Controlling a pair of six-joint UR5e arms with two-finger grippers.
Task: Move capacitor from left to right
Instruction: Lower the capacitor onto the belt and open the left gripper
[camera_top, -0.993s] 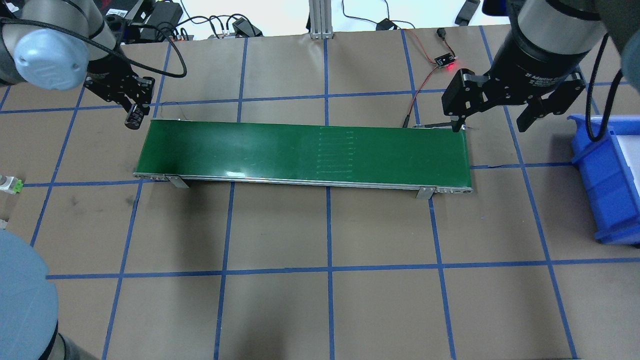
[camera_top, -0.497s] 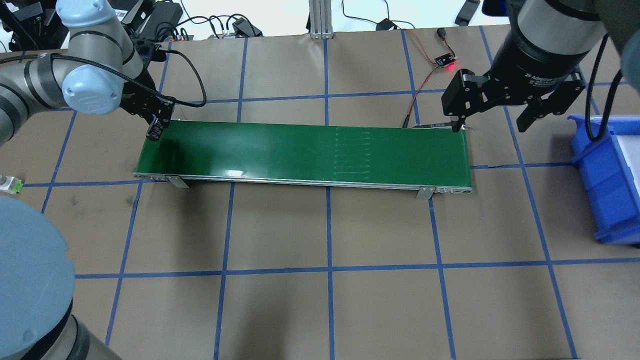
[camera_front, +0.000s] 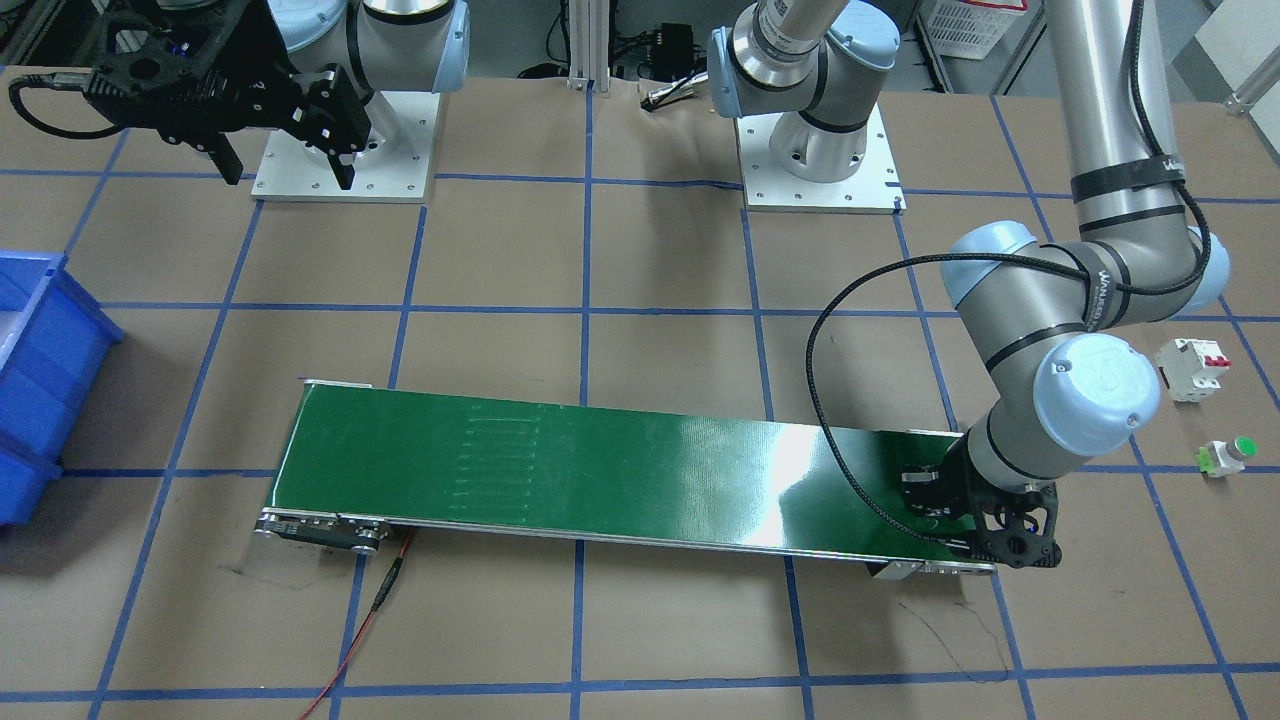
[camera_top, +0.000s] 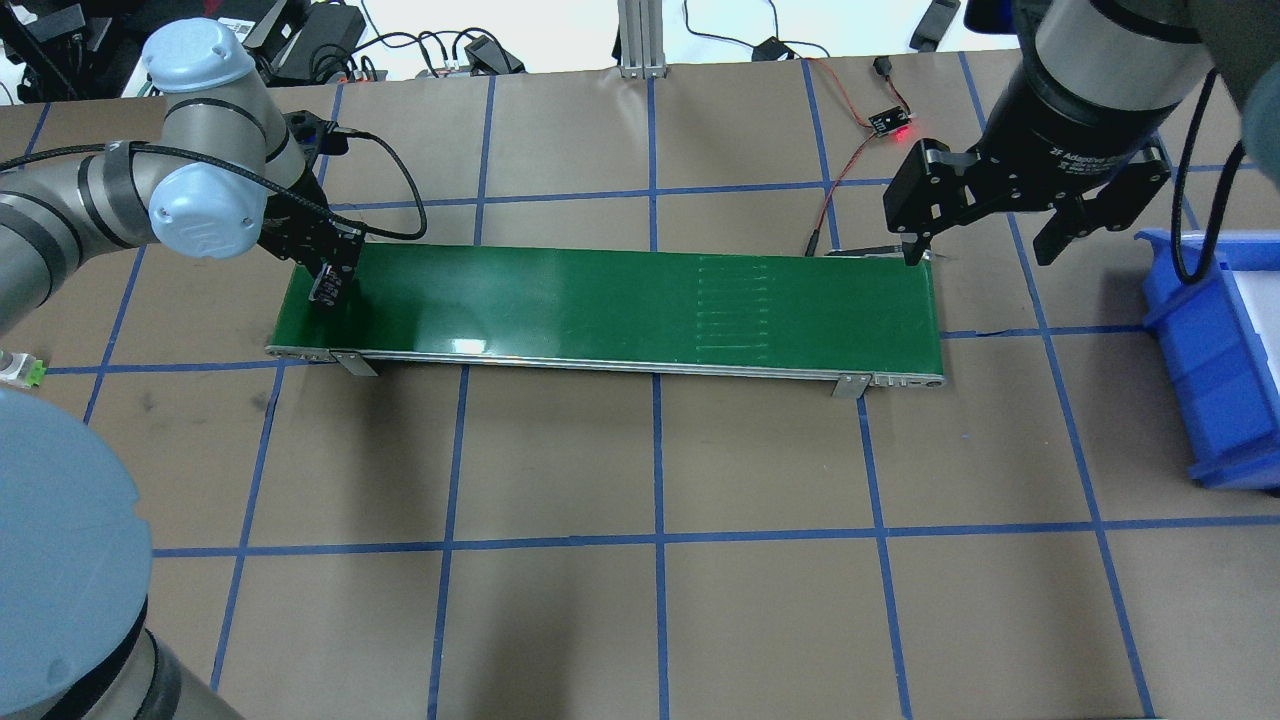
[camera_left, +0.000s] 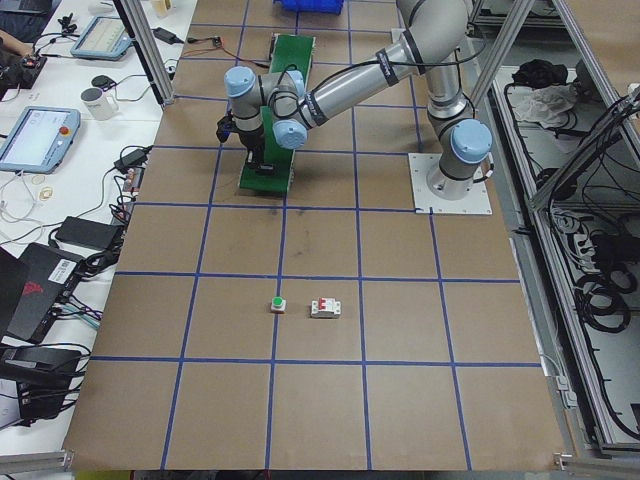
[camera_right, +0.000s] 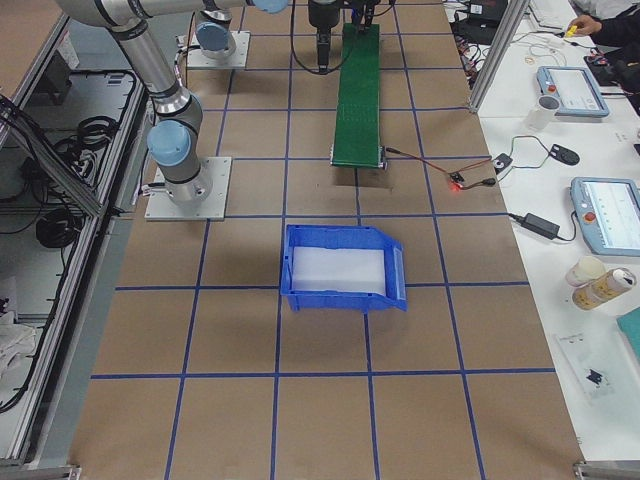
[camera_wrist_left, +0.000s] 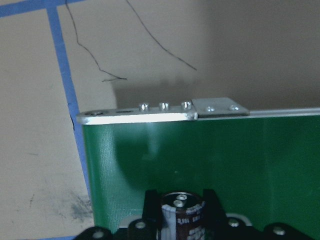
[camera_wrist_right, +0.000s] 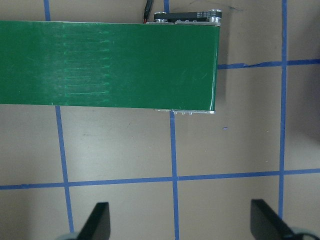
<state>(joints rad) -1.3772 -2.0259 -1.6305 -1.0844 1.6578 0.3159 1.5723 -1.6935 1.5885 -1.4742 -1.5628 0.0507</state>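
Observation:
The capacitor (camera_top: 326, 285), a small black cylinder with a silvery top, is held in my left gripper (camera_top: 331, 272), which is shut on it. It hangs just over the left end of the green conveyor belt (camera_top: 600, 300). In the left wrist view the capacitor (camera_wrist_left: 182, 214) sits between the fingers above the belt (camera_wrist_left: 225, 155), near its end roller. My right gripper (camera_top: 977, 250) is open and empty, high over the belt's right end; its fingers (camera_wrist_right: 97, 222) frame bare table below the belt (camera_wrist_right: 110, 65).
A blue bin (camera_top: 1195, 350) stands right of the belt. A white breaker with a red switch (camera_front: 1192, 368) and a green-capped push button (camera_front: 1228, 455) lie on the table on my left. A red-lit sensor board (camera_top: 890, 122) with wires sits behind the belt.
My left gripper has carried the capacitor from beside the belt's left end to over it and lower. The marks on the belt have shifted right. The right arm has not moved.

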